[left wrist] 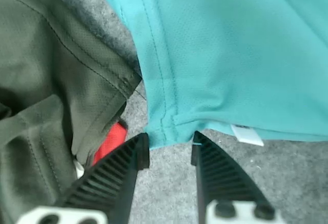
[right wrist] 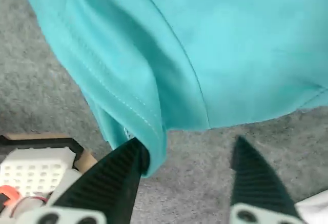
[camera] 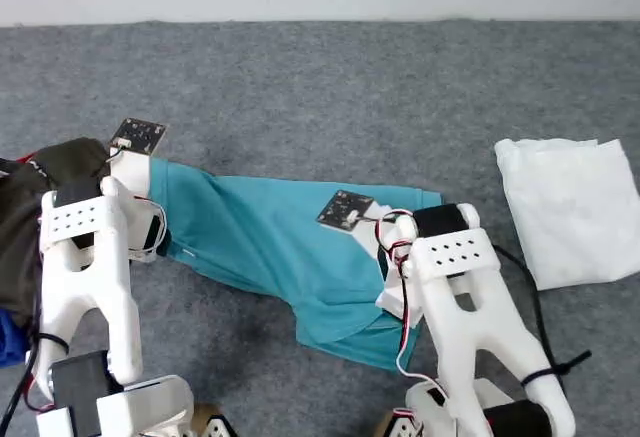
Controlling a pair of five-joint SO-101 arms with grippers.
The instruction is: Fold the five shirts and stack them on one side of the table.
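A teal shirt (camera: 270, 242) lies spread and rumpled across the middle of the grey table (camera: 350, 87). My left gripper (left wrist: 169, 142) is open at its left edge, and a hemmed corner of the teal shirt (left wrist: 230, 55) reaches just between the fingertips. In the high view the left gripper (camera: 160, 232) sits low at that edge. My right gripper (right wrist: 189, 149) stands part open over the shirt's right part, with a hanging fold of the teal shirt (right wrist: 220, 44) touching one finger (right wrist: 130, 162). A folded white shirt (camera: 570, 207) lies at the right.
A dark olive shirt (camera: 30, 217) is heaped at the table's left edge, right beside the left gripper, with a red garment (left wrist: 110, 142) under it and a blue one (camera: 8, 342) near the front. Bare grey surface stretches along the back.
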